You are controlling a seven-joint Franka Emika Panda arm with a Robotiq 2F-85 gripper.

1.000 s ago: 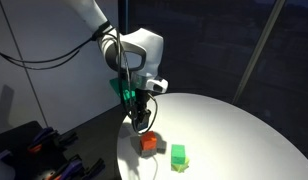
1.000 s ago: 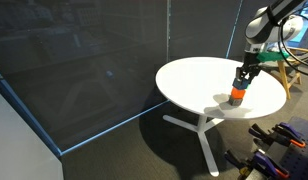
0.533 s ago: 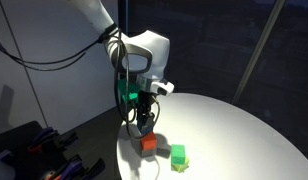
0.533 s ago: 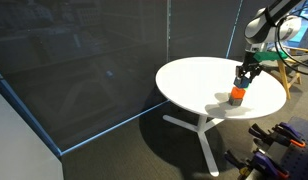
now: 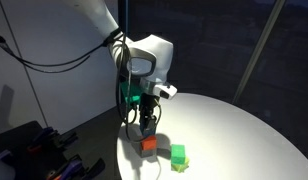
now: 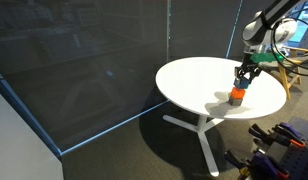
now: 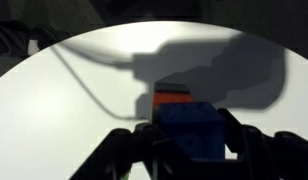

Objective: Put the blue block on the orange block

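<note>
The pincer (image 5: 144, 122) hangs over the orange block (image 5: 148, 144) and brackets the blue block (image 7: 191, 133), so the two cubes line up for stacking. It pinches the blue one. The green block (image 5: 178, 155) lies off to one side.

No text, label, brand, number or sign can be read on anything in any of the views
</note>
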